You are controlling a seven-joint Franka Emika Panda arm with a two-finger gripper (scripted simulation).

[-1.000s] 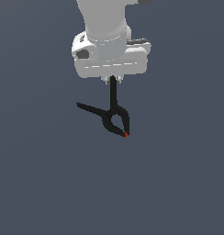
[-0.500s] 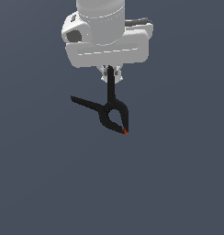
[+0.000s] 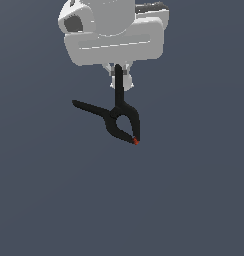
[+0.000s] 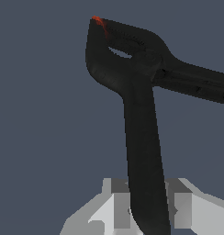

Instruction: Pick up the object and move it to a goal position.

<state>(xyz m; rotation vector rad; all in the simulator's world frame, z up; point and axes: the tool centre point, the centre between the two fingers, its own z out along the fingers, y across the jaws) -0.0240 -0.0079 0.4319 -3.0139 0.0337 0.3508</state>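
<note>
Hanging straight below the hand (image 3: 120, 76), the black spring clamp (image 3: 120, 122) is clenched by one long handle between the fingers (image 4: 118, 204); that handle runs vertically, the other splays toward the exterior view's left, and the red-orange tip (image 3: 136, 142) sits lowest.

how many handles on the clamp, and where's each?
2. On the small black spring clamp, one handle runs up into the white end effector; the other splays free toward the exterior view's left.
</note>
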